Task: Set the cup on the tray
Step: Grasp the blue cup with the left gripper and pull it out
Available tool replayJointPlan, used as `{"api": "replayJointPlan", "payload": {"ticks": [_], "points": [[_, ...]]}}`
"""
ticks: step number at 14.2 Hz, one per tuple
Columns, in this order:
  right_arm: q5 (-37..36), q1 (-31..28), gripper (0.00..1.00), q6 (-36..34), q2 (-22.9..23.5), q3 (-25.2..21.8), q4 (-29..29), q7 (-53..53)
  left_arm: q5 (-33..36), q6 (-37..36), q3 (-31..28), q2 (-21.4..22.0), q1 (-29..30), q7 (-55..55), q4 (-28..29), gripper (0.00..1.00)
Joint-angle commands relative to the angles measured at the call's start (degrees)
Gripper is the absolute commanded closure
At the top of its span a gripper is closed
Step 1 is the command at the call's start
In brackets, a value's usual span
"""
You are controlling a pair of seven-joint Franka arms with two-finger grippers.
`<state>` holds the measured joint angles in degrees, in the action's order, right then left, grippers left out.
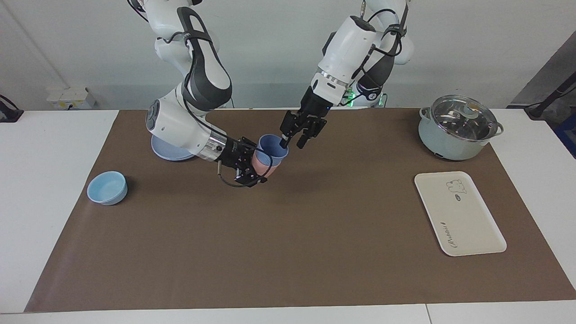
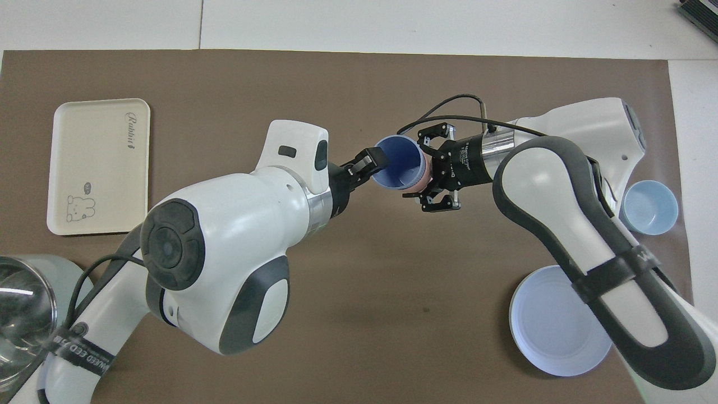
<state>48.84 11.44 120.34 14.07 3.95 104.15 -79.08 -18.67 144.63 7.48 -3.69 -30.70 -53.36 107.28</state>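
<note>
The cup [image 1: 272, 150], a matte periwinkle tumbler, sits nested inside a salmon-pink tumbler [image 1: 261, 163], tilted, its mouth toward the left arm, above the mat's middle. The right gripper [image 1: 252, 168] is clamped round the pink tumbler. The left gripper [image 1: 292, 143] has one finger inside the cup's rim and one outside, at about two o'clock of the cup in the facing view; the jaws are closing on that rim. The tray [image 1: 459, 213] lies bare, at four o'clock from the cup there. A lidded pot [image 1: 458, 127], blue bowl [image 1: 107, 187] and blue plate [image 2: 555, 322] rest on the brown mat [image 1: 288, 252].
</note>
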Motion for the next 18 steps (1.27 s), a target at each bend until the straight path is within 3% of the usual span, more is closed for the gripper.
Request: {"api": "replayJointPlan", "payload": {"ticks": [1, 2, 5, 7, 11, 13, 16, 18], "points": [[1.1, 0.2, 1.00, 1.3, -1.5, 0.0, 1.6, -0.7, -0.4, 0.6, -0.9, -2.7, -1.1, -0.9, -3.0, 0.33], [1.1, 0.2, 1.00, 1.3, -1.5, 0.0, 1.6, -0.7, -0.3, 0.8, -0.9, -3.4, -1.1, -0.9, -3.3, 0.45], [1.0, 0.2, 1.00, 1.3, -1.5, -0.1, 1.6, -0.7, -0.1, 0.8, -0.9, -5.0, -2.0, -1.5, -4.5, 1.00], [0.9, 0.2, 1.00, 1.4, -1.5, -0.1, 1.7, -0.7, -0.1, -0.5, -1.0, -5.6, -1.8, -1.7, -6.5, 1.00], [0.9, 0.1, 1.00, 1.3, -1.5, -0.2, 1.7, -0.6, -0.1, -12.1, -1.5, -7.6, -0.9, -3.9, -15.1, 1.00], [0.9, -0.5, 1.00, 1.4, -1.4, -0.2, 1.7, -0.6, -0.1, -15.2, -1.8, -6.1, -0.6, -4.5, -15.5, 1.00], [0.9, -2.3, 1.00, 1.3, -1.4, -0.5, 1.7, 0.4, 0.6, -21.9, -1.7, -3.3, 4.8, -4.0, -16.6, 1.00], [0.9, -4.1, 1.00, 1.2, -1.5, -0.4, 1.9, 1.2, 6.8, -25.1, -1.6, -2.5, 7.6, -3.6, -16.5, 1.00]]}}
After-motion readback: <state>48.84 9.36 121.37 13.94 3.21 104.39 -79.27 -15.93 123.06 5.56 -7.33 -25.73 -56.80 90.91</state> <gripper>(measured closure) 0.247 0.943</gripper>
